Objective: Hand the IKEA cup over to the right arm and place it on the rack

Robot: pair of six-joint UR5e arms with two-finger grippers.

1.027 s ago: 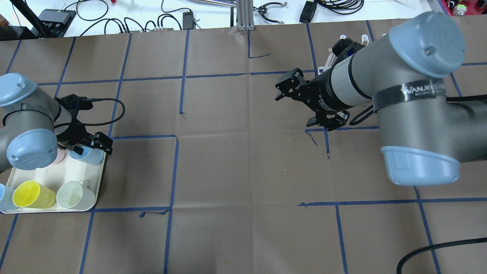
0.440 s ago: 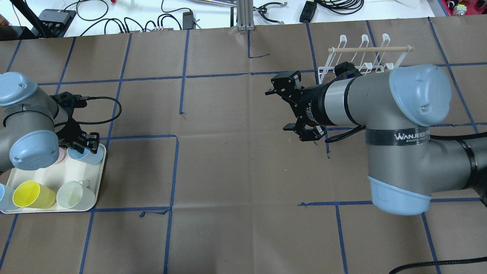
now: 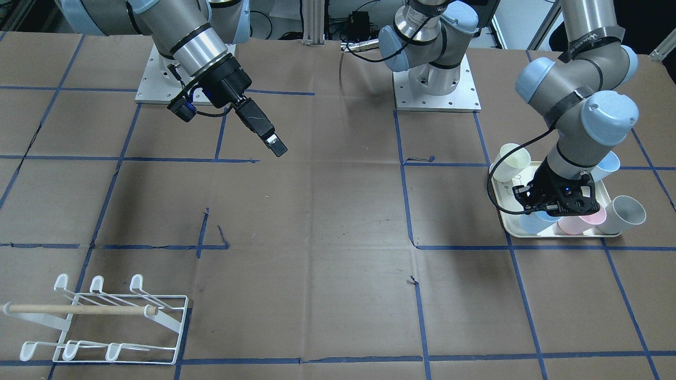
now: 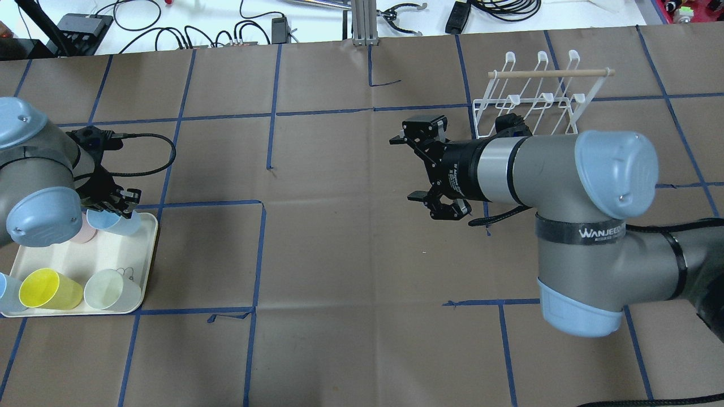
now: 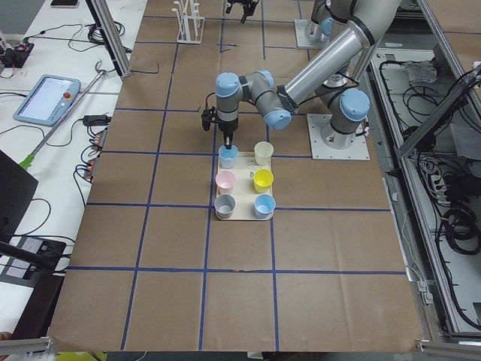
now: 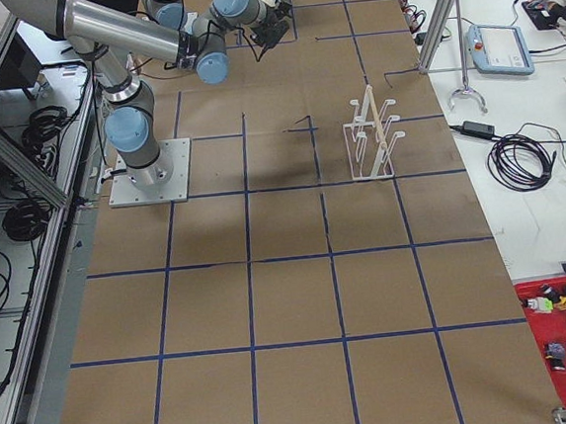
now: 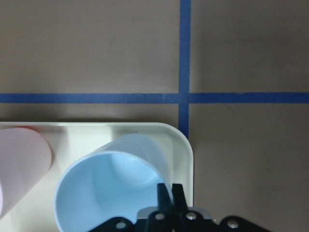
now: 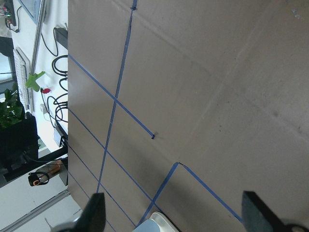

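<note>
My left gripper (image 4: pixel 122 202) is shut on the rim of a pale blue cup (image 4: pixel 116 221) at the far right corner of the cream tray (image 4: pixel 148 265). In the left wrist view the two fingers (image 7: pixel 170 193) pinch the cup's wall (image 7: pixel 106 188). The cup also shows in the front view (image 3: pixel 533 222). My right gripper (image 4: pixel 405 168) is open and empty, held over the middle of the table, left of the white wire rack (image 4: pixel 531 96). Its wrist view shows both fingertips (image 8: pixel 94 215) far apart. The rack holds no cups.
The tray also holds a pink cup (image 4: pixel 85 233), a yellow cup (image 4: pixel 48 288), a pale green cup (image 4: pixel 110 289) and another blue cup (image 4: pixel 5 291). Brown paper with blue tape lines covers the table. Cables and tools lie along the far edge.
My right arm has swung back and down, uncovering the rack; its gripper moved slightly left. My left gripper has shifted left and the blue cup moved with it.
</note>
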